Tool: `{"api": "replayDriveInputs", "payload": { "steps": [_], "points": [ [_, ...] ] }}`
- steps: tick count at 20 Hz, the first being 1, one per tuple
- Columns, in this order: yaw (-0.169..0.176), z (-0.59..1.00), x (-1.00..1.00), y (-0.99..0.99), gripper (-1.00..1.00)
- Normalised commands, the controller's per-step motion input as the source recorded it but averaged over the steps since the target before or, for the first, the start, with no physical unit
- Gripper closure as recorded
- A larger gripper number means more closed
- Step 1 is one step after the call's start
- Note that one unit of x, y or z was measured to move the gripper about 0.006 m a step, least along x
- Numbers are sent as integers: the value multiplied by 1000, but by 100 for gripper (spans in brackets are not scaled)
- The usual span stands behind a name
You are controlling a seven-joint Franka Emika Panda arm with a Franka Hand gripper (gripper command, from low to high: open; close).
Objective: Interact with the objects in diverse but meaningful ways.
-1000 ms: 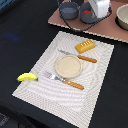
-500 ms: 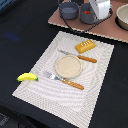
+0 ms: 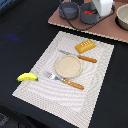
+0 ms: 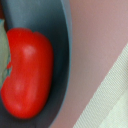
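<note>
While the white gripper (image 3: 101,6) hangs over a round grey pot (image 3: 90,16) at the tabletop's far edge, its jaws' spread cannot be told; the glossy red tomato (image 4: 26,72) lies inside that pot.

Even soft light, both views blurry, wrist view especially

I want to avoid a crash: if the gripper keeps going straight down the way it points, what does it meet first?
Most likely the red tomato, lying in the grey pot directly under the wrist camera. The gripper sits over that pot, though how far above is unclear.
</note>
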Motion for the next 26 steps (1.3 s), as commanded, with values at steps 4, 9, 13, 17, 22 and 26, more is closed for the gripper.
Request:
{"api": "replayDriveInputs", "payload": {
  "steps": [4,9,13,17,22,26],
  "points": [
    [-135,773,286,-184,-100],
    [-127,319,204,-598,-100],
    [-59,20,117,-826,-100],
    [-30,17,129,-906,-100],
    [-2,20,167,-983,-100],
    [0,-11,78,-1000,-100]
  ]
}}
